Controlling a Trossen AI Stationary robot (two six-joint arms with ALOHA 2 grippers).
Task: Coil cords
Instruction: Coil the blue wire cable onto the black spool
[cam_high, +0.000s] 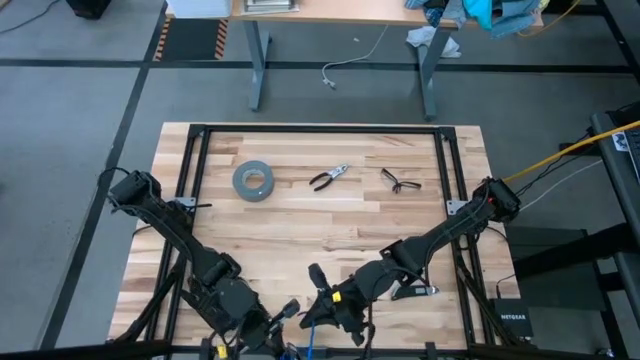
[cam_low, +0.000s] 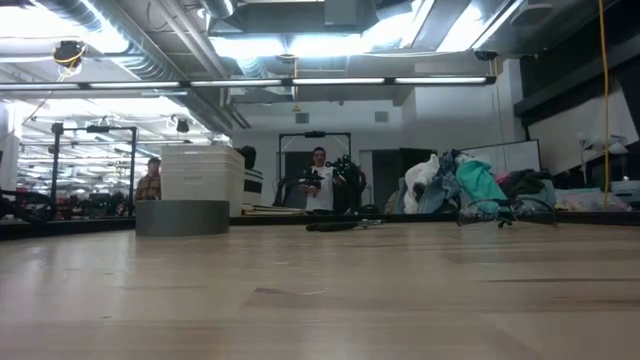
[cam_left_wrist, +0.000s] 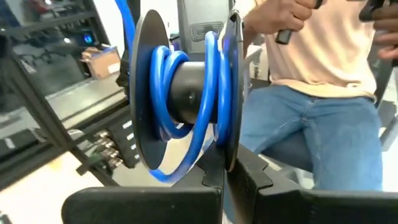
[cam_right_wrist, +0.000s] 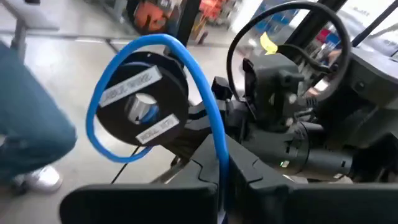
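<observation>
High view: both arms reach to the near edge of the desk (cam_high: 330, 225); left tool (cam_high: 268, 335) and right tool (cam_high: 318, 310) sit close together there, with a bit of blue cord (cam_high: 308, 335) between them. Grey tape roll (cam_high: 253, 180), pliers (cam_high: 328, 177) and small wire cutters lie in a row toward the far edge, well apart from the arms.
Low view: neither tool shows; only the tape roll (cam_low: 183, 216), the pliers and the wire cutters on the far part of the desk, and people in the room behind.
Left wrist view: a black spool (cam_left_wrist: 183, 93) holds turns of the blue cord (cam_left_wrist: 166, 87) around its hub; the left tool (cam_left_wrist: 225, 171) is closed on the spool's rim. A seated person (cam_left_wrist: 317, 93) is behind.
Right wrist view: the spool (cam_right_wrist: 143, 102) seen face-on, a loose loop of cord (cam_right_wrist: 186, 68) arching off it down into the right tool (cam_right_wrist: 222, 174), closed on that strand.
</observation>
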